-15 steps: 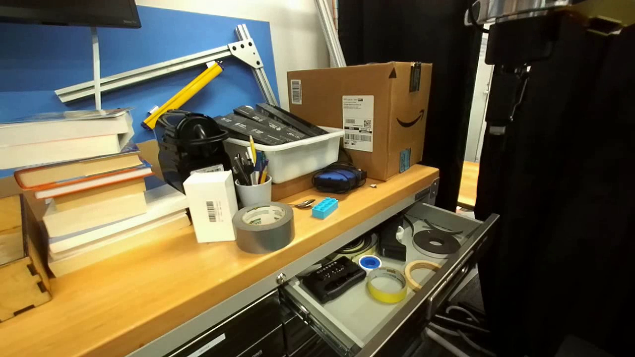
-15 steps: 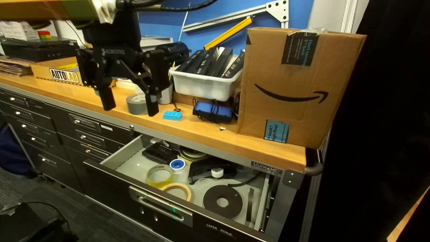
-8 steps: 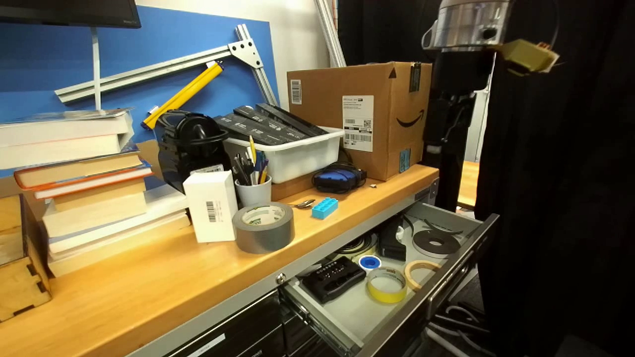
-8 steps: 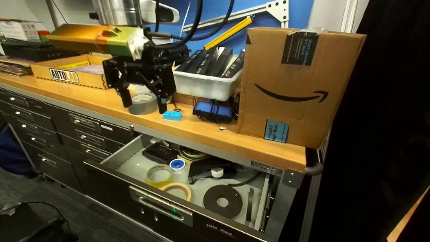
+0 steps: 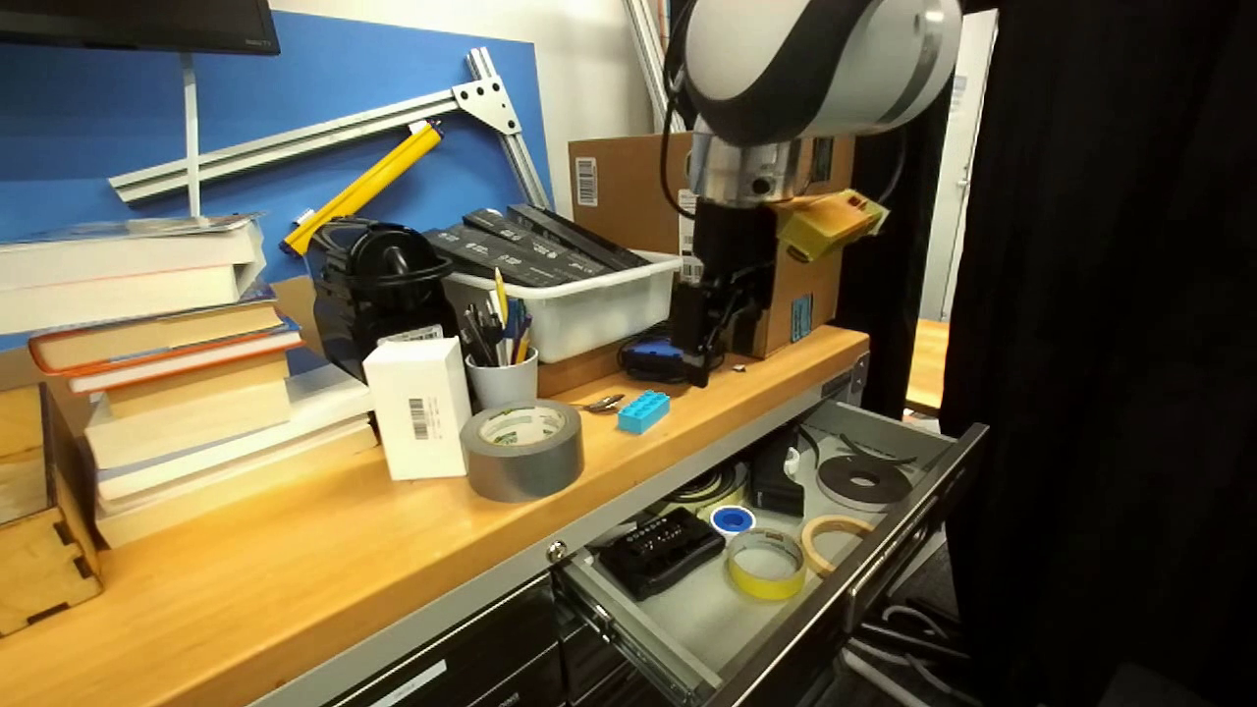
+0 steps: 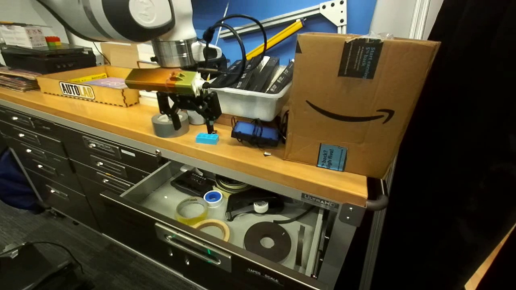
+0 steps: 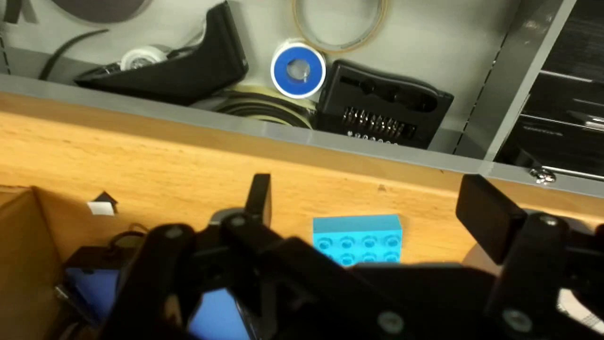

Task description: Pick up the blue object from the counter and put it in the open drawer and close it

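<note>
The blue object is a light-blue toy brick [image 5: 643,412], flat on the wooden counter [image 5: 295,579] near its front edge. It also shows in an exterior view [image 6: 207,139] and in the wrist view [image 7: 357,242], where the gripper body hides its lower part. My gripper [image 6: 193,126] is open and empty above the counter. In the wrist view the gripper [image 7: 365,203] has its fingers wide apart, with the brick seen between them and not touched. The drawer [image 6: 153,197] stands open below the counter; its pale grey inside also shows in the wrist view [image 7: 439,47].
A grey tape roll [image 5: 530,471] and a metal spoon-like item [image 5: 604,404] lie near the brick. A navy-blue object with a cord [image 6: 256,133] and a cardboard box [image 6: 358,100] stand beyond it. The drawer holds a black bit case [image 5: 660,552] and several tape rolls.
My gripper has come in over the counter and down toward the brick, staying open. The brick, drawer and other things have not moved.
</note>
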